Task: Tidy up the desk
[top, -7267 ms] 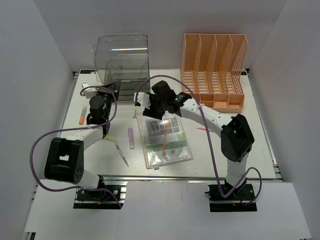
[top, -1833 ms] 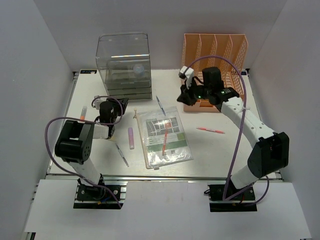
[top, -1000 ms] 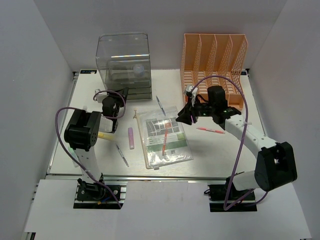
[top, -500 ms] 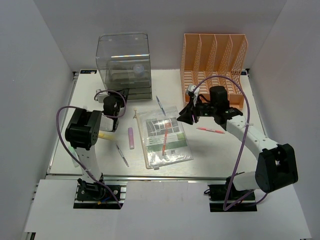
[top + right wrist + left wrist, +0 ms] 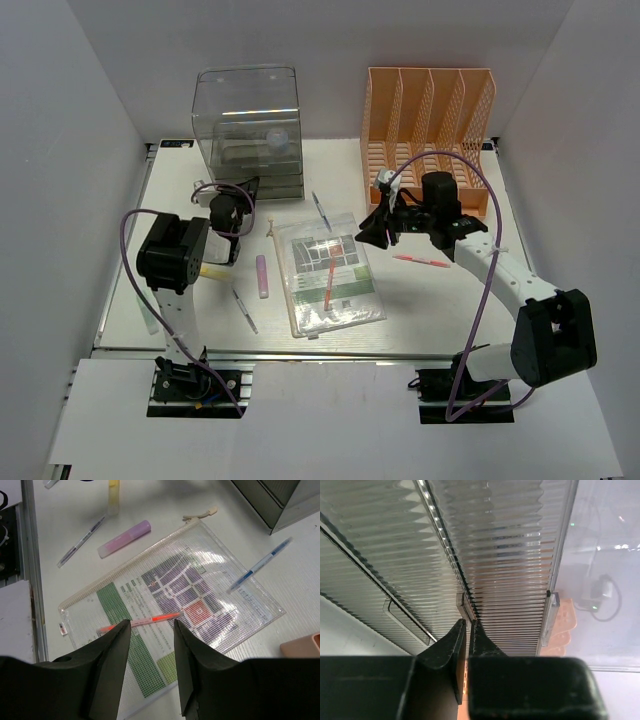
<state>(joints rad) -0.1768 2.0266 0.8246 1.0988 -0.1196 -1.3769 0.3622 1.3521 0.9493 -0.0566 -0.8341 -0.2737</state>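
white ribbed desk (image 5: 450,300), with a metal rail along its near edge, spans the enclosure floor, with loose stationery scattered over its middle. a clear plastic drawer box (image 5: 247,120) stands at the back left and an orange lattice file rack (image 5: 428,110) at the back right. a transparent mesh zip pouch (image 5: 330,275) holding a printed sheet lies mid-desk. the left end effector (image 5: 466,625) is drawn almost shut, its tips at a seam between ribbed drawer fronts; whether it pinches a lip i cannot tell. the right end effector (image 5: 151,624) hangs half open and empty above the pouch, framing a thin orange-red pen (image 5: 160,617). likely risks: a pull could drag the whole box instead of one drawer, and a descent could nip the slick pouch along with the pen.
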